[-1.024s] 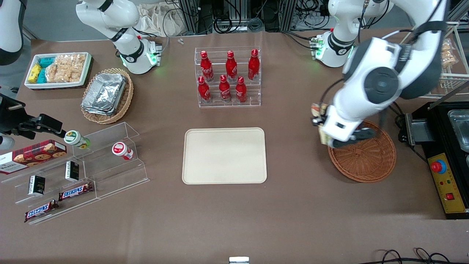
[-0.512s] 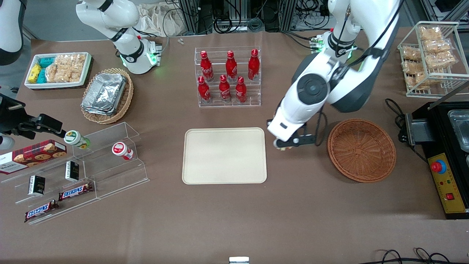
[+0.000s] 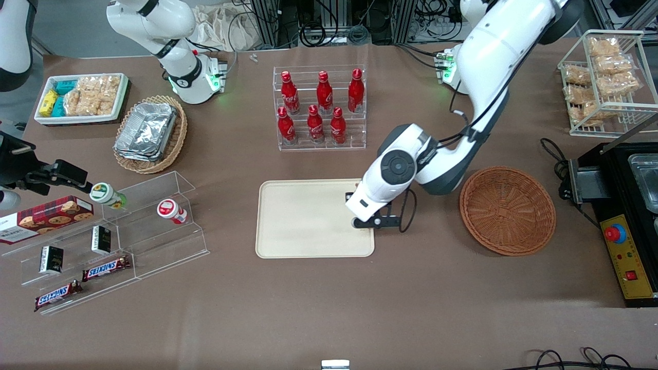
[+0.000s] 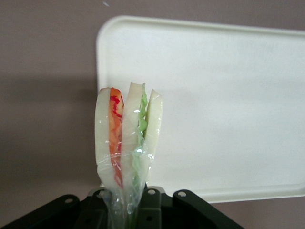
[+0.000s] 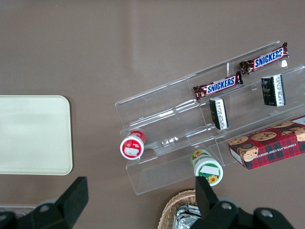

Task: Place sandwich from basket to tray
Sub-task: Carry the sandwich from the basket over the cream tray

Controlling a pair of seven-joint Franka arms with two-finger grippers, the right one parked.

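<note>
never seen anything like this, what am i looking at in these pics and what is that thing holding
These are three camera views of one moment at a table with two white robot arms. One camera looks at the table from the front; the other two are mounted on the arms' wrists.

In the front view, the working arm reaches over the edge of a cream tray, with its gripper low over the tray's end nearer the round brown basket, which looks empty. The second arm is simply parked.

The working arm's wrist camera shows what is held: a wrapped sandwich with orange and green filling, pinched at its lower end by the gripper and hanging over the tray's edge.

Also on the table: red bottles in a clear rack, foil containers in a tan basket, and chocolate bars on clear shelves.
</note>
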